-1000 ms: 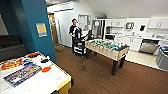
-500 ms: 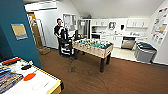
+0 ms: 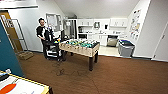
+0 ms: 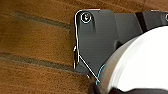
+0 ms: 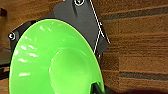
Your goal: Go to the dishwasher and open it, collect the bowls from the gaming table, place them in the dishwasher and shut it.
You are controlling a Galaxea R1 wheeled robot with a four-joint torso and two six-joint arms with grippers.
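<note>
While the robot faces across the brown carpeted floor [image 3: 112, 77] toward the kitchen, the right wrist view has a bright green round plastic bowl [image 5: 55, 60] sitting large against the dark wrist plate. It looks carried by the right arm, though the fingers themselves cannot be made out, so how far they are closed cannot be told. A white round plastic bowl [image 4: 140, 62] lies likewise against the left wrist plate; grip state there is equally unreadable.

Green bowl: the round hollow faces the wrist camera and the rim is tilted. A round bowl has no long axis worth noting.

The stainless-fronted under-counter dishwasher [image 3: 112, 40] appears at the far kitchen run, right of the football table [image 3: 80, 47], its dark front possibly open; too small to confirm. A corner of the white-topped gaming table [image 3: 20, 86] sits at lower left. A person [image 3: 41, 33] stands by a cart beyond the football table.

Judgement: transit step, bowls toward the dishwasher. To do it well, pass right of the football table, clear of the grey bins [image 3: 125, 47], holding both arms steady.
</note>
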